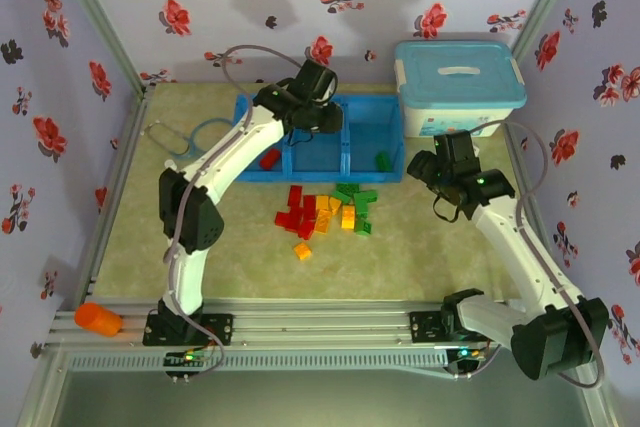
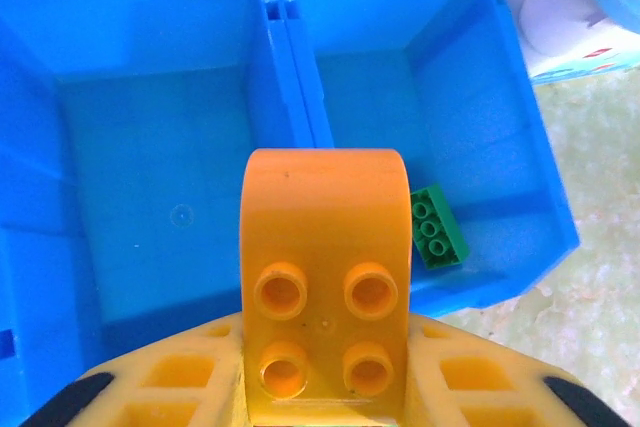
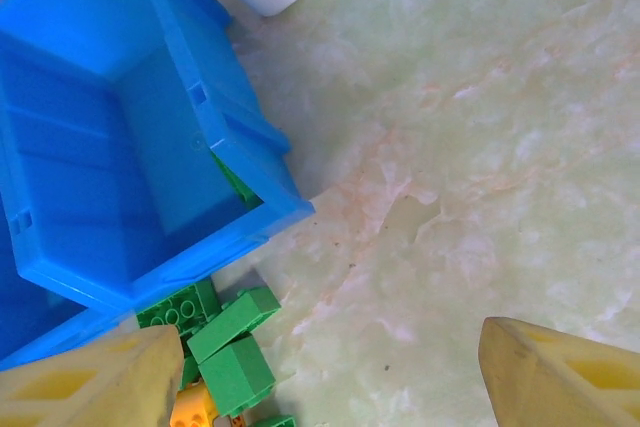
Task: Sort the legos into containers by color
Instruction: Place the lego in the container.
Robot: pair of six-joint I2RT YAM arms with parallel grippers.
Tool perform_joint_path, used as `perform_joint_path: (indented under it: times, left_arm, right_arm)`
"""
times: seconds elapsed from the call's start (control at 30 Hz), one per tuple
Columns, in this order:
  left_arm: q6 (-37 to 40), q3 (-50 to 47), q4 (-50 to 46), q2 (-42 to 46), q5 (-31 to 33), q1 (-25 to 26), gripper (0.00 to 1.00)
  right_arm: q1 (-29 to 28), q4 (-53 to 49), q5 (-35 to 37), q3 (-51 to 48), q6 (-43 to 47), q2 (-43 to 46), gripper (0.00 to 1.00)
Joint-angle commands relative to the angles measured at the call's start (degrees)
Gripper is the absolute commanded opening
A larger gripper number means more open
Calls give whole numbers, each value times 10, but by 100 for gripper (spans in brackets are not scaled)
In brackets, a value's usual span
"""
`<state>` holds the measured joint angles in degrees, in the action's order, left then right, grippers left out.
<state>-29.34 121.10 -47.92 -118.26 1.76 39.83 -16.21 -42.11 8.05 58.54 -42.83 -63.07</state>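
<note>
One orange brick [image 2: 325, 247] is being pinched between the fingers of the left gripper [image 2: 324, 392], studs facing the wrist camera, and is hanging above the blue tray [image 2: 290, 67]. The empty middle compartment is lying just ahead and left of the fingers. The one ahead and right is holding a green brick [image 2: 437, 227]. Judgement: the brick is being held here because orange belongs in the vacant compartment. The left arm is reaching forward, elbow raised, wrist tilted down. The right gripper [image 3: 325, 377] is hovering with jaws spread, gripping nothing, over the bare table [image 3: 470, 147] beside the tray's corner. The loose pile [image 1: 328, 212] is lying close beside one finger.
</note>
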Motion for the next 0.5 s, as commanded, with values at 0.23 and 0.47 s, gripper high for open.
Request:
perform_joint_path:
  times: [0.23, 0.47]
  left_arm:
    - [20, 8, -21, -72, -13, -40, 25]
    - [24, 37, -40, -94, -16, -43, 68]
  right_arm:
    - [3, -25, -15, 8, 14, -6, 78]
    - [4, -4, -31, 5, 13, 1, 78]
